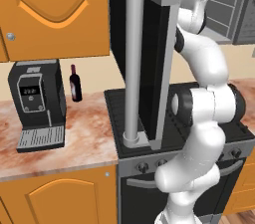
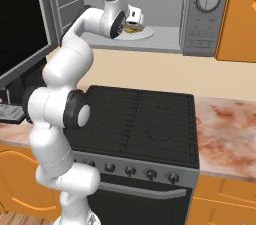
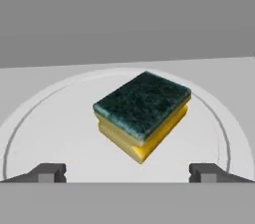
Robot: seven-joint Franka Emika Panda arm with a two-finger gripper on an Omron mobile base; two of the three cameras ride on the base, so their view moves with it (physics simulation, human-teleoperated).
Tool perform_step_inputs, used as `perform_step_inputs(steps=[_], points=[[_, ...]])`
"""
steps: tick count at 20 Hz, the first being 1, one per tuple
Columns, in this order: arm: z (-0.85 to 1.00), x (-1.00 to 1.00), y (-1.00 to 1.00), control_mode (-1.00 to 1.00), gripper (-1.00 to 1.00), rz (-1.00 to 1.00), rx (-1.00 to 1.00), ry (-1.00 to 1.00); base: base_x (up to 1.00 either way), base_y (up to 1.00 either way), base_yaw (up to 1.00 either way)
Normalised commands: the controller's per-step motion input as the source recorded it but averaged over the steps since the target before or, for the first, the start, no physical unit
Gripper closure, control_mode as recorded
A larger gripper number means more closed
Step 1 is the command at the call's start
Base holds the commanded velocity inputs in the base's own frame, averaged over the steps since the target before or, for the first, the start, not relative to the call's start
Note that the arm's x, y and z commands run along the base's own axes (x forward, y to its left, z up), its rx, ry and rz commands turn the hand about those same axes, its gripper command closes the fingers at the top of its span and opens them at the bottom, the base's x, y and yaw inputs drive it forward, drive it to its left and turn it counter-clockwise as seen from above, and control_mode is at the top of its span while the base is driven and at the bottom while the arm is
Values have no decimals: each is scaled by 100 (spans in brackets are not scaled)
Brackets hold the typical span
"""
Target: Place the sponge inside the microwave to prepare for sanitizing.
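My fingers (image 3: 132, 173) sit open, sponge (image 3: 143, 114) just ahead on the turntable (image 3: 45, 128); backing out crooked could nudge it.

One sponge (image 3: 143, 113) lies on one white turntable (image 3: 60, 118) inside one microwave (image 2: 200, 24), with one coffee machine (image 1: 37, 103) and one wine bottle (image 1: 75, 83) on the worktop (image 1: 84, 133) beside one stove (image 2: 145, 119) with five knobs.

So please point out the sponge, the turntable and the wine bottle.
sponge (image 3: 143, 113): hand view, green top.
turntable (image 3: 60, 123): hand view, bare white surface left of sponge.
wine bottle (image 1: 75, 86): left base view, dark body.
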Motion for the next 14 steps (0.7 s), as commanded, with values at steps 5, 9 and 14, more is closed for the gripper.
perform_step_inputs(steps=[5, 9, 14], points=[[0, -100, 12, -100, -100, 0, 0, -5, 0, 0, 0], [0, -100, 2, -100, -100, 0, 0, -12, 0, 0, 0], [0, -100, 0, -100, -100, 0, 0, -13, 0, 0, 0]])
